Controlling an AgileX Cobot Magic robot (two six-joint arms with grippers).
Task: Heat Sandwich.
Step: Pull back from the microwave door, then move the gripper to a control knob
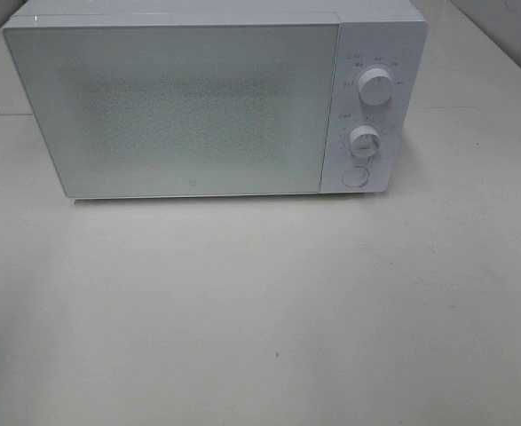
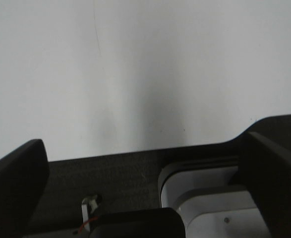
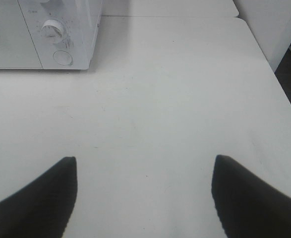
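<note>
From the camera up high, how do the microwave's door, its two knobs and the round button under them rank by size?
1. The door, by far the largest.
2. The upper knob and lower knob look alike, so I won't rank them.
3. The button, slightly smaller.

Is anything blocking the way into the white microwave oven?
Yes. The frosted speckled door of the white microwave oven is shut across its whole front. No sandwich shows in any view; the open left gripper and open right gripper hold nothing.

The right pincer (image 3: 144,159) has black wedge fingers (image 3: 36,198); the left pincer (image 2: 143,144) adds white housing (image 2: 209,208), a screw (image 2: 226,219) and a red wire (image 2: 86,225).
</note>
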